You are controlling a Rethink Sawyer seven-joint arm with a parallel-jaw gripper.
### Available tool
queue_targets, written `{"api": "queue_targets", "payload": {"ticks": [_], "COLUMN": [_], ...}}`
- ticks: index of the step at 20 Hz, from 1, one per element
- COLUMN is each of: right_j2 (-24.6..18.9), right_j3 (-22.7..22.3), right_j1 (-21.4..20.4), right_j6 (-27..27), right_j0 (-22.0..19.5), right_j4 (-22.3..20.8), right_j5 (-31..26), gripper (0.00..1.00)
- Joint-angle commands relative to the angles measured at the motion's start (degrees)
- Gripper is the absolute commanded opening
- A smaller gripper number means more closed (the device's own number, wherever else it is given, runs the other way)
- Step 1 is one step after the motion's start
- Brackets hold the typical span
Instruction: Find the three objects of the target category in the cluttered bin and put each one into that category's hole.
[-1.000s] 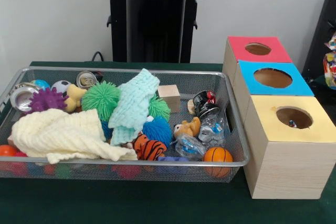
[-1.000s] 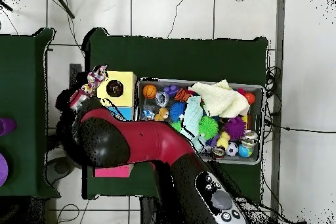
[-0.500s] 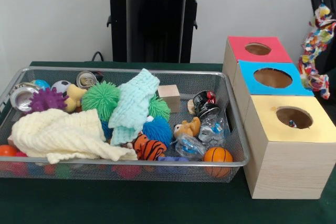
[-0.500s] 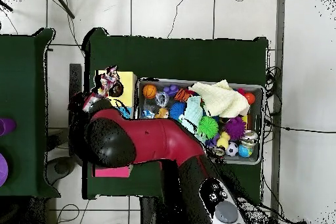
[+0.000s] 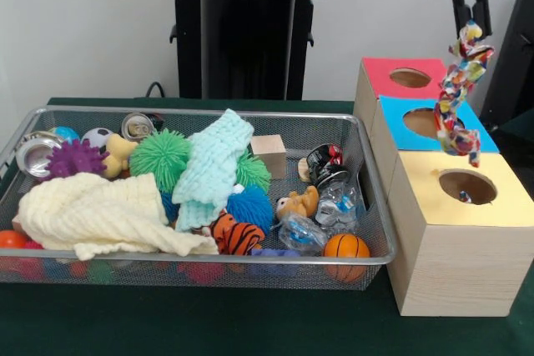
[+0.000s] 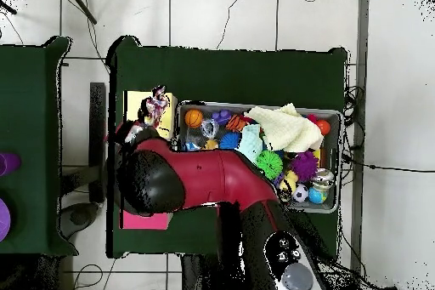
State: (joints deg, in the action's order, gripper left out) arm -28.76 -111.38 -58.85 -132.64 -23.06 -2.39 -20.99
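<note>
The claw (image 5: 469, 27) pinches the top of a spotted fabric bundle (image 5: 457, 93), which dangles below it in the air above the blue-topped box (image 5: 392, 114) and the yellow-topped box (image 5: 425, 198). The bundle's lower end hangs just above the yellow box's round hole (image 5: 468, 187). Off to the claw's side, the wire mesh bin (image 5: 367, 164) sits on the green surface (image 5: 209, 323).

End effector (image 5: 465, 27) fingertips (behind fabric) hidden
</note>
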Motion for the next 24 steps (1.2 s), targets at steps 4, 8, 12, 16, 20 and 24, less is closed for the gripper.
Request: {"api": "queue_targets", "payload": {"ticks": [4,8,12,16,20,24], "right_j2": [8.9,10.0,9.0,6.9,6.2,4.3], "right_j3": [2.5,2.7,1.3,0.0,0.1,-0.1], "right_j1": [9.6,12.9,13.9,14.4,15.1,16.8], "right_j6": [-5.3,-6.3,-6.3,-6.2,-6.3,-6.3], "right_j0": [5.6,7.6,7.2,6.2,5.9,4.3], "right_j4": [-5.8,-5.4,-3.3,-2.0,-1.6,-1.9], "right_j5": [4.9,9.2,10.2,10.6,11.5,14.1], "gripper": [0.00,0.00,0.00,0.00,0.00,0.00]}}
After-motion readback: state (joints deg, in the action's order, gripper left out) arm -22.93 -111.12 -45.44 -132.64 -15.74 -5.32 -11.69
